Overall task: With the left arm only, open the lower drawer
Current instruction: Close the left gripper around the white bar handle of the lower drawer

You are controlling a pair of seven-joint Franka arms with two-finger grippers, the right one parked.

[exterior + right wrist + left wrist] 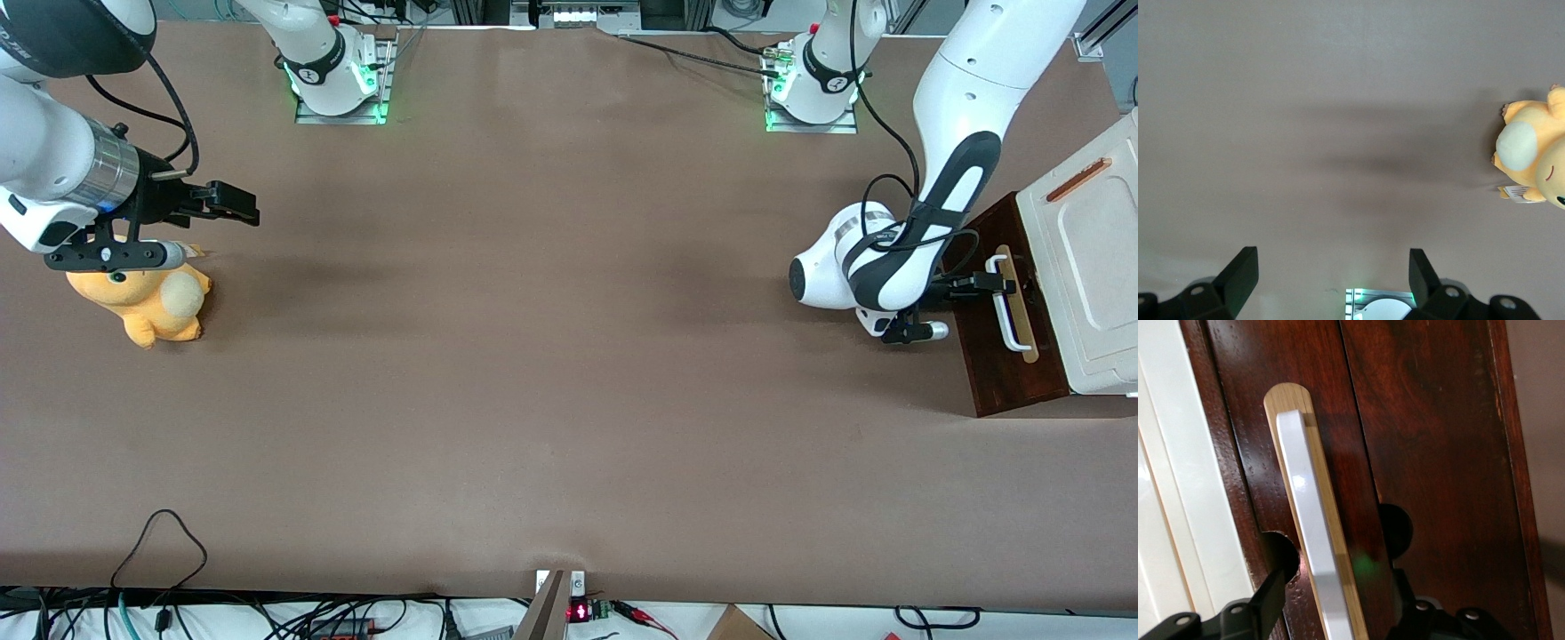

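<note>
Fingers (1275,590) of the black two-finger gripper (1338,607) are straddling the dark brown drawer's (1431,453) white bar handle (1305,520), gaping wide, gripping nothing; I'd be closing squarely, then pulling straight.

A brown table (551,356) carries a cabinet (1089,267) at the working arm's edge, its drawer (1013,373) facing inward; the gripper (1000,284) is at its handle. An orange plush (147,302) lies by the parked arm's edge.

front view looks down over the table (569,356); left wrist view hugs the gripper (1338,613) at the lower drawer (1425,453).
</note>
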